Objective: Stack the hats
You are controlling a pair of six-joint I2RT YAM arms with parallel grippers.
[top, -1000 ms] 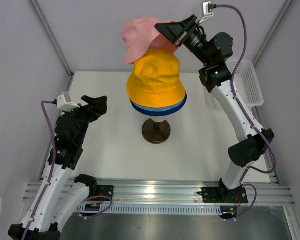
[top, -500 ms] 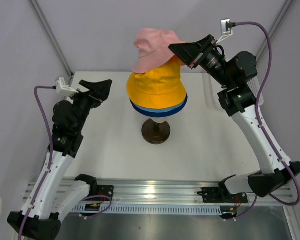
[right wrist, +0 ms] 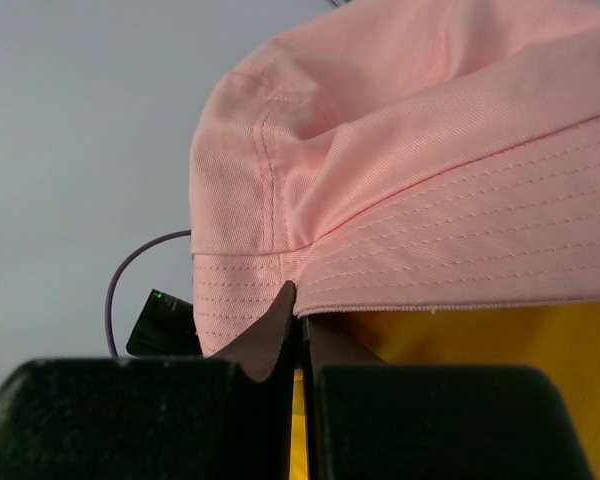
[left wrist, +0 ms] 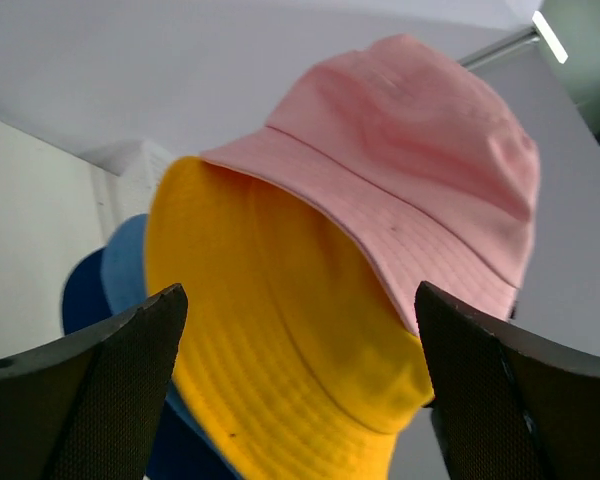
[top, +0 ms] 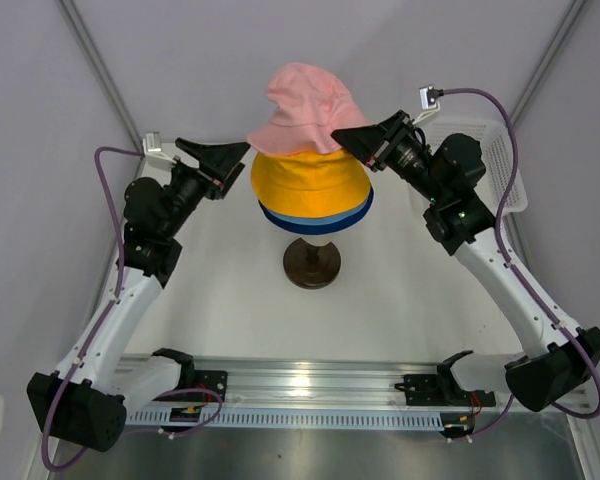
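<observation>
1. Pink hat (top: 305,108): soft bucket hat with a stitched brim, sitting tilted on top of the stack, its brim draped over the yellow crown.
2. Yellow hat (top: 310,182): upright, directly under the pink one.
3. Light blue hat (top: 315,215): only a brim band shows.
4. Dark blue hat (top: 315,225): lowest, only its brim edge visible.
</observation>
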